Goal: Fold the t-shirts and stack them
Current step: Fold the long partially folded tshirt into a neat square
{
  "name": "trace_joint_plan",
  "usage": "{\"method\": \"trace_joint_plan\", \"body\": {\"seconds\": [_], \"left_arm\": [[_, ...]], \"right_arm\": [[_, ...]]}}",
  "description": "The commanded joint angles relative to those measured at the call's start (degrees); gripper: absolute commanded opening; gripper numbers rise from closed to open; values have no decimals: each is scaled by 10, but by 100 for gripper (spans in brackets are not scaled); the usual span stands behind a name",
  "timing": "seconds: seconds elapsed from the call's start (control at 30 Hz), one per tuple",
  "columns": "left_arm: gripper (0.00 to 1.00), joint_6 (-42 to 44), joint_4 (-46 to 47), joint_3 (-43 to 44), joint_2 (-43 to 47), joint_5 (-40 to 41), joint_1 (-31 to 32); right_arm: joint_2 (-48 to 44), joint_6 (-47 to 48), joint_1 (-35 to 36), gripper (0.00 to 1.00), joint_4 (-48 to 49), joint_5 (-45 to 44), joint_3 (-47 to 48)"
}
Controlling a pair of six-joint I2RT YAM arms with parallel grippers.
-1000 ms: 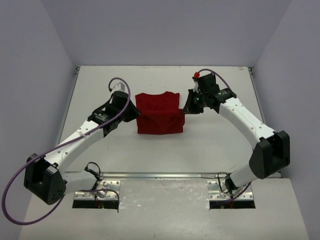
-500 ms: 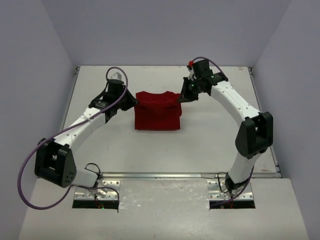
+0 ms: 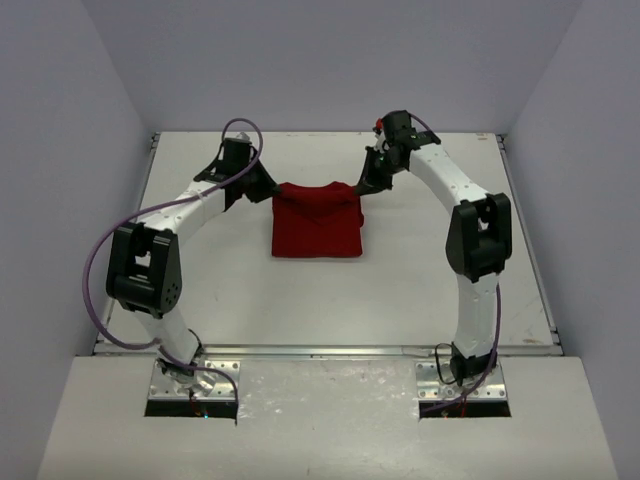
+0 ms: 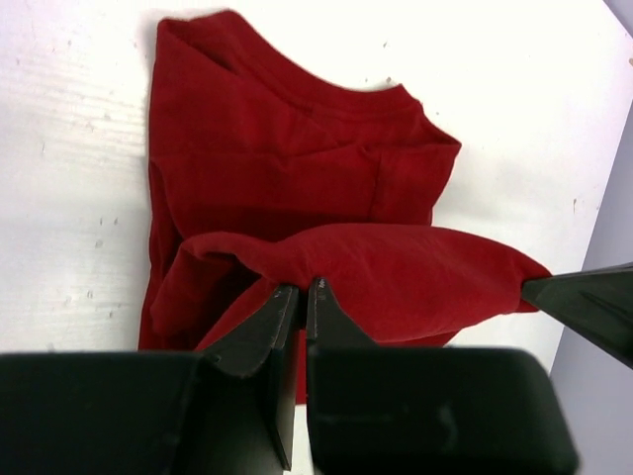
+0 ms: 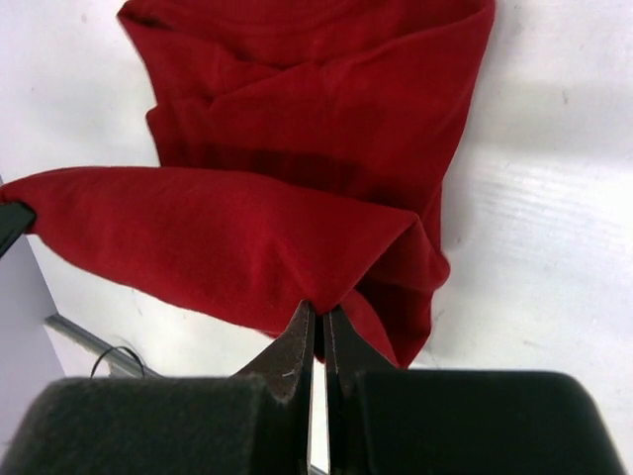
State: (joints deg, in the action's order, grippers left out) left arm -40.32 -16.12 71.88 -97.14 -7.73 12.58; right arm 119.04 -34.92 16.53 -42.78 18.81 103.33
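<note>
One dark red t-shirt [image 3: 316, 222] lies partly folded in the middle of the white table [image 3: 200, 280]. My left gripper [image 3: 268, 192] is shut on its far left corner and my right gripper [image 3: 362, 190] is shut on its far right corner. Between them the cloth's edge hangs lifted and stretched over the layers lying flat. In the left wrist view the pinched fold [image 4: 376, 272] spans from my left gripper [image 4: 302, 289] to the tip of the other gripper at the right edge. The right wrist view has my right gripper [image 5: 318, 312] biting the same raised fold [image 5: 198, 237].
Grey walls close the table at the left, back and right. A metal rail [image 3: 330, 350] runs along the near edge between the two arm bases. Both arms reach far out, arched over the table's left and right sides.
Both grippers have carried the shirt's lifted edge from over its middle toward the far end, bringing the near half over the rest. The arms have stretched further out.
</note>
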Motion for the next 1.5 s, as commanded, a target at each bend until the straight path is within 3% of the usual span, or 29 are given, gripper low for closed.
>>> {"method": "trace_joint_plan", "body": {"seconds": [0.0, 0.23, 0.5, 0.53, 0.6, 0.63, 0.67, 0.7, 0.73, 0.87, 1.0, 1.07, 1.13, 1.17, 1.37, 1.47], "left_arm": [[0, 6, 21, 52, -45, -11, -15], [2, 5, 14, 106, -117, 10, -24], [6, 11, 19, 156, -171, 24, -33], [7, 11, 18, 168, -177, 21, -33], [26, 11, 11, 179, -190, 24, -36], [61, 8, 5, 190, -190, 39, -37], [67, 7, 1, 191, -184, 48, -37], [75, 7, -1, 193, -178, 57, -37], [100, 6, -2, 189, -157, 80, -37], [100, 20, -1, 141, -83, 168, -29], [100, 44, 46, 50, -38, 172, 6], [97, 43, 42, 27, -53, 212, 23], [93, 31, 27, 35, -79, 198, 20], [93, 30, 15, 41, -105, 192, 18], [94, 45, 83, -5, -127, 107, 19], [94, 43, 103, -33, -123, 101, 20]], "right_arm": [[43, 21, -13, 2, 4, 19, 63], [145, 36, -30, 5, -18, 43, 189], [196, 43, -37, 8, 22, 55, 217], [201, 44, -39, 14, 27, 58, 221], [201, 40, -40, 26, 40, 56, 222], [198, 39, -40, 33, 49, 57, 217], [190, 38, -40, 40, 53, 50, 218], [186, 40, -40, 60, 49, 42, 223], [177, 48, -41, 99, 46, 29, 235], [123, 74, -39, 99, 59, -3, 196], [55, 101, -24, 99, 143, -32, 20], [60, 116, -15, 99, 133, -80, 15], [87, 119, -6, 98, 96, -102, 35], [88, 115, -3, 95, 96, -112, 28], [23, 79, 25, 57, 188, -112, -123], [14, 70, 32, 48, 211, -90, -154]]}}
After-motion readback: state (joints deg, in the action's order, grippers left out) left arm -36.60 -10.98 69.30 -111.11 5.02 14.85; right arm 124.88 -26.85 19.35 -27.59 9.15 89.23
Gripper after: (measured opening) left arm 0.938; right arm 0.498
